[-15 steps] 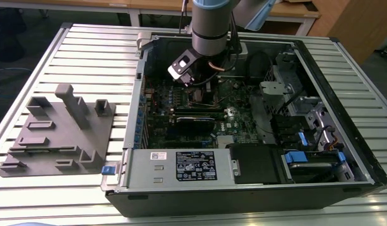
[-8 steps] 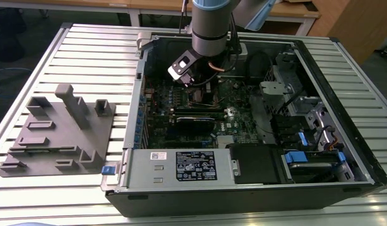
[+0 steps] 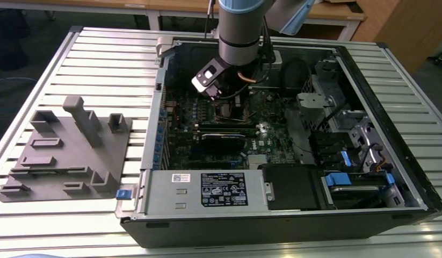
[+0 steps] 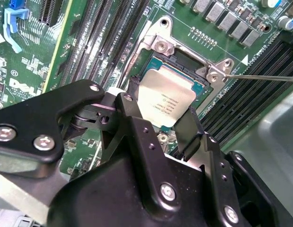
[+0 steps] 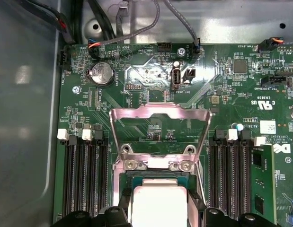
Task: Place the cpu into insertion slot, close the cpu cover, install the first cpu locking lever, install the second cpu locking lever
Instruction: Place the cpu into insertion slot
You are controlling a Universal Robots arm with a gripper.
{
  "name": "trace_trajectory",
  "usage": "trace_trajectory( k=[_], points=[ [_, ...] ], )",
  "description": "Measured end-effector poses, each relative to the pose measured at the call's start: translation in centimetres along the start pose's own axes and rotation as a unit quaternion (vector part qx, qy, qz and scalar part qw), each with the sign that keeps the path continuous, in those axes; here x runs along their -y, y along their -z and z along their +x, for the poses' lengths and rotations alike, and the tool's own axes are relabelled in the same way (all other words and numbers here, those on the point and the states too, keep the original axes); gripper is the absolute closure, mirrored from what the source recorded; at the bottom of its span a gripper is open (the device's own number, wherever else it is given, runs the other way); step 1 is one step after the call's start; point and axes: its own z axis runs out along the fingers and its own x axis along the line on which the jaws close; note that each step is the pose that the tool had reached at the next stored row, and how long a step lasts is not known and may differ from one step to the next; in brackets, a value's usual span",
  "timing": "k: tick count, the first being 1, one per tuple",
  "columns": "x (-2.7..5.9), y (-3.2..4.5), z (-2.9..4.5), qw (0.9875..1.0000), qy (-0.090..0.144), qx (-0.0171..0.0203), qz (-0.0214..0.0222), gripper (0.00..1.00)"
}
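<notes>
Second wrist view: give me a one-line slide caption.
Gripper holding the chip at the open motherboard socket.

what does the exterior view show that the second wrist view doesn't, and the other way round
Exterior view: the whole open computer case, the grey fixture plate beside it on the slatted table, and the arm reaching in. Second wrist view: the end effector shut on the cpu at the insertion slot, with a thin metal lever alongside. Shared: the green motherboard.
</notes>
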Motion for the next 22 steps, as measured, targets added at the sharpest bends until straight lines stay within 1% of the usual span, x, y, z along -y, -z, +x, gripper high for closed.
trace_trajectory(
  k=[6,22],
  points=[
    [0.0,-0.03,0.13,1.0,0.0,-0.0002,-0.0001,0.46],
    [0.0,0.01,0.14,1.0,0.0,-0.0002,-0.0001,0.46]
  ],
)
